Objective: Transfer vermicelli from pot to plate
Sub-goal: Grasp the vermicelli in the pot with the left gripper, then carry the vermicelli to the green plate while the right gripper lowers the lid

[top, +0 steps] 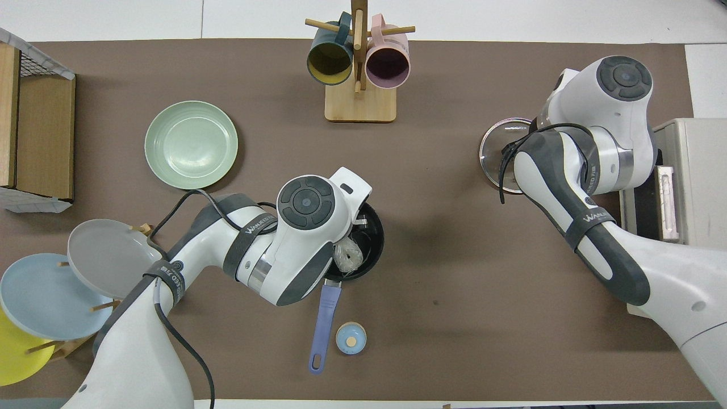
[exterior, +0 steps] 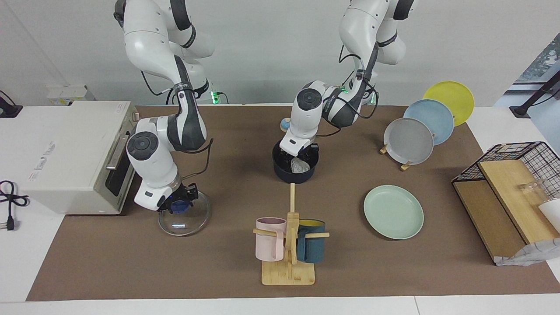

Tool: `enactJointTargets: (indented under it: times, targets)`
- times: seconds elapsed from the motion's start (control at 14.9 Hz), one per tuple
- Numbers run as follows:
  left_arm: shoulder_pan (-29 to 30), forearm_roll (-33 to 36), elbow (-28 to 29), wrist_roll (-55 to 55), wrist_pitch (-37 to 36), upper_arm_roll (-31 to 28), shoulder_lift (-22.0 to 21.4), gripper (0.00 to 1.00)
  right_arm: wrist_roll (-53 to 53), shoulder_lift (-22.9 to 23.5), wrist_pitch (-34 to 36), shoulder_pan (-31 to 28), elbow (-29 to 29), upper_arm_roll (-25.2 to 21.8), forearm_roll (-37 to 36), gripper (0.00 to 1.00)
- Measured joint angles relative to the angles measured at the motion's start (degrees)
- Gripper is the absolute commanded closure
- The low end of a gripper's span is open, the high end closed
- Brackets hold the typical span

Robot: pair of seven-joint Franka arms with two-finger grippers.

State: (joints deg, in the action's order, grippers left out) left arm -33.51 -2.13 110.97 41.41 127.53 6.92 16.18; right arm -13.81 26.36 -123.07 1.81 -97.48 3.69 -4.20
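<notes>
We see the left gripper (exterior: 301, 156) lowered into the mouth of the pot (exterior: 288, 174), with the vermicelli (exterior: 299, 165) lying inside the pot directly at its tips; whether the fingers have closed on the bundle or merely stand around it we cannot tell, since the hand itself hides them. From overhead the vermicelli (top: 347, 255) shows just past the edge of the left wrist, against the dark inside of the pot (top: 372, 238), on the side nearer the robots, where the blue handle (top: 324, 324) runs out. The plate (exterior: 393, 211) sits bare, well apart from the pot, toward the left arm's end of the table and farther from the robots. The right gripper (exterior: 177, 204) is down on the blue knob of a glass lid (exterior: 192, 221) that lies flat in front of the toaster oven (exterior: 70, 155); we cannot tell how its fingers stand either. Counting: we find one pot, one bundle of vermicelli, one mint-green plate, and one glass lid. Three more plates stand on a rack (exterior: 396, 158): one grey plate (exterior: 409, 140), one light blue plate (exterior: 431, 120) and one yellow plate (exterior: 450, 99). Two mugs hang on a wooden mug stand (exterior: 288, 269), one pink mug (exterior: 270, 239) and one teal mug (exterior: 311, 241). One small blue round knob (top: 350, 338) lies beside the pot handle, and one wire basket (exterior: 525, 159) sits at the left arm's end.
</notes>
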Motion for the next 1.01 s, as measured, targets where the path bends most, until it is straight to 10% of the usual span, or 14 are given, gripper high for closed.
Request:
enactJointTargets:
  times: [0.54,1.01]
  targets:
    - [3.70,0.00,-12.36,-0.89,-19.19,-0.79,-6.15,1.00,0.43,-6.96,5.02,0.06,0.48,0.12,0.09,0.00]
    - [25.68,-3.61,-19.74,-24.32,-23.27,-1.54,-5.82,1.00,5.35,-18.67,20.77,0.09,0.87,0.52,0.11,0.00]
